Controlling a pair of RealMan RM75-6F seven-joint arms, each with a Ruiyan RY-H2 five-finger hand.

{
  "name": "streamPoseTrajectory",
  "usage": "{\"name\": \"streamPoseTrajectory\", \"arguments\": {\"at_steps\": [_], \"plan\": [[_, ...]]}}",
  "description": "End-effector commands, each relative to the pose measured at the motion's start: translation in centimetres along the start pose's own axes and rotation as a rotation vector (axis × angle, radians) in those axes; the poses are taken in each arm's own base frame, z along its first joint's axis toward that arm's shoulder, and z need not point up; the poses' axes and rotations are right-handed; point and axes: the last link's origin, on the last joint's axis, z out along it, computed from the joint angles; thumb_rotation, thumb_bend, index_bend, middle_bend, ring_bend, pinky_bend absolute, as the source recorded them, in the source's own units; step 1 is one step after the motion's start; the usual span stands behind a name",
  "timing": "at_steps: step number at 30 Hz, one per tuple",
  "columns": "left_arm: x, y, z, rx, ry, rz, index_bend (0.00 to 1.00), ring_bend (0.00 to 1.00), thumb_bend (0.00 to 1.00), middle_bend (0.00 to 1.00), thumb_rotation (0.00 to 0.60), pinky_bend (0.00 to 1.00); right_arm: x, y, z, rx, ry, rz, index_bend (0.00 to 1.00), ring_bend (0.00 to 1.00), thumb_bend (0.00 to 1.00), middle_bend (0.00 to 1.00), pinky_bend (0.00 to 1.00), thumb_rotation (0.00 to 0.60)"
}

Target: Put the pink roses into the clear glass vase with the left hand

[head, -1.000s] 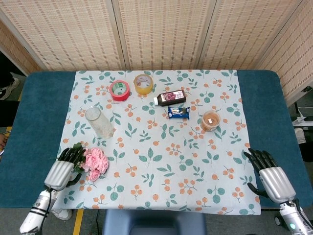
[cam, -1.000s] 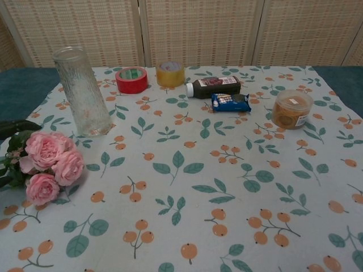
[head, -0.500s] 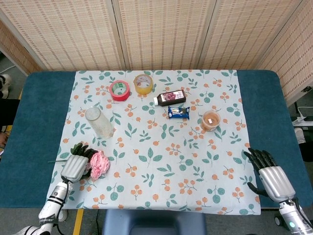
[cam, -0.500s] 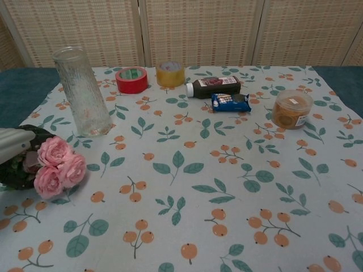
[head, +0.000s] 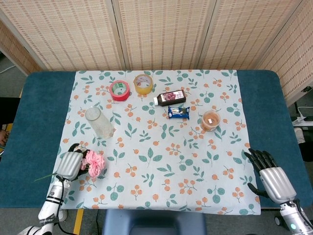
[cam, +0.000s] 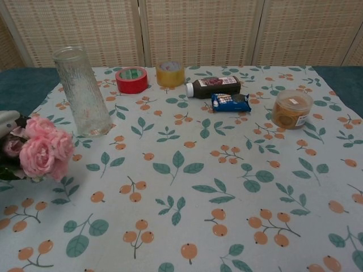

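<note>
Left hand (head: 68, 165) sits at the near-left edge of the bench (head: 39, 117), over the border of the floral cloth (head: 161, 147). Its fingers (head: 78, 149) are curled around the roses (head: 94, 163) and hold them; the blooms point right, and a green stem end sticks out to the left behind the hand. In the chest view the roses (cam: 38, 150) appear raised off the cloth, with only the tip of the hand (cam: 8, 119) showing at the frame edge, so the exact grip cannot be made out there.

The vase (head: 99, 123) stands upright on the cloth just beyond the roses, apart from them. In the chest view the vase (cam: 83, 92) is clear ribbed glass, mouth up.

Further back, a red tape roll (head: 119, 90) and a yellow tape roll (head: 144, 84) lie side by side, close but not touching. To their right a dark bottle (head: 170, 97) lies on its side, cap to the left. Just in front of it lies a blue snack packet (head: 178, 112). Right of that stands a round tub (head: 211, 120) with a clear lid and brown contents.

Right hand (head: 271, 176) hovers over the near-right corner of the bench, just off the cloth. Its fingers (head: 259, 157) are extended and slightly spread, holding nothing.
</note>
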Motion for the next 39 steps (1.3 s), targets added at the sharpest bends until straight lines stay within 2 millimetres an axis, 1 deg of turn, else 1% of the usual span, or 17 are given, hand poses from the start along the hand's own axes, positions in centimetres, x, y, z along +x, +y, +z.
{"name": "streamPoseTrajectory", "arguments": {"at_steps": [1, 5, 7, 8, 10, 11, 13, 14, 17, 20, 23, 27, 30, 33, 39], "plan": [[5.0, 0.7, -1.3, -0.057, 0.237, -0.318, 0.8, 0.5, 0.67, 0.84, 0.6, 0.19, 0.0, 0.0, 0.0, -0.001, 0.001, -0.001, 0.0, 0.0, 0.18, 0.0, 0.0, 0.6], [9.6, 0.9, -1.9, -0.146, 0.47, -0.74, 0.8, 0.5, 0.68, 0.85, 0.6, 0.19, -0.1, 0.0, 0.0, 0.001, -0.005, 0.001, 0.0, 0.0, 0.18, 0.0, 0.0, 0.6], [11.6, 0.6, -1.7, -0.182, 0.556, -0.839, 0.8, 0.5, 0.7, 0.85, 0.6, 0.19, -0.1, 0.0, 0.0, 0.001, -0.007, 0.002, 0.0, 0.0, 0.18, 0.0, 0.0, 0.6], [12.7, 0.5, -1.3, -0.211, 0.6, -0.883, 0.81, 0.5, 0.7, 0.85, 0.6, 0.18, -0.1, 0.1, 0.1, 0.001, -0.009, 0.0, 0.0, 0.0, 0.18, 0.0, 0.0, 0.6], [14.4, 0.8, -0.2, -0.245, 0.638, -0.99, 0.81, 0.49, 0.7, 0.85, 0.6, 0.17, -0.2, 0.0, 0.1, 0.001, -0.013, 0.0, 0.0, 0.0, 0.18, 0.0, 0.0, 0.6], [15.6, 1.1, 0.8, -0.264, 0.641, -1.072, 0.81, 0.49, 0.69, 0.85, 0.6, 0.17, -0.2, 0.0, 0.1, 0.002, -0.016, -0.003, 0.0, 0.0, 0.18, 0.0, 0.0, 0.6], [17.3, 1.7, 2.6, -0.289, 0.625, -1.169, 0.81, 0.49, 0.69, 0.85, 0.6, 0.16, -0.3, 0.0, 0.2, 0.001, -0.018, -0.003, 0.0, 0.0, 0.18, 0.0, 0.0, 0.6], [18.3, 2.1, 3.9, -0.301, 0.615, -1.211, 0.81, 0.49, 0.69, 0.85, 0.6, 0.16, -0.3, 0.0, 0.2, -0.001, -0.019, -0.003, 0.0, 0.0, 0.18, 0.0, 0.0, 0.6], [20.4, 3.1, 7.3, -0.318, 0.59, -1.312, 0.81, 0.48, 0.69, 0.85, 0.6, 0.15, -0.3, 0.1, 0.3, -0.009, -0.018, -0.002, 0.0, 0.0, 0.18, 0.0, 0.0, 0.6], [21.8, 3.8, 10.4, -0.321, 0.591, -1.351, 0.81, 0.48, 0.69, 0.85, 0.6, 0.15, -0.3, 0.3, 0.5, -0.017, -0.023, -0.001, 0.0, 0.0, 0.18, 0.0, 0.0, 0.6], [23.1, 4.7, 12.9, -0.324, 0.603, -1.362, 0.81, 0.48, 0.7, 0.85, 0.6, 0.14, -0.4, 0.5, 0.7, -0.027, -0.03, 0.0, 0.0, 0.0, 0.18, 0.0, 0.0, 0.6], [24.3, 5.7, 15.2, -0.33, 0.625, -1.358, 0.81, 0.48, 0.7, 0.85, 0.6, 0.14, -0.4, 0.7, 1.1, -0.044, -0.034, 0.005, 0.0, 0.0, 0.18, 0.0, 0.0, 0.6], [24.5, 6.5, 16.4, -0.334, 0.626, -1.331, 0.81, 0.48, 0.7, 0.85, 0.6, 0.14, -0.4, 1.0, 1.3, -0.057, -0.036, 0.008, 0.0, 0.0, 0.18, 0.0, 0.0, 0.6], [23.6, 7.2, 17.2, -0.325, 0.606, -1.318, 0.81, 0.48, 0.7, 0.85, 0.6, 0.14, -0.2, 1.2, 1.5, -0.07, -0.031, 0.013, 0.0, 0.0, 0.18, 0.0, 0.0, 0.6], [20.7, 8.6, 18.3, -0.31, 0.562, -1.268, 0.81, 0.48, 0.7, 0.85, 0.6, 0.14, -0.2, 1.3, 1.6, -0.07, -0.033, 0.017, 0.0, 0.0, 0.18, 0.0, 0.0, 0.6]]}}
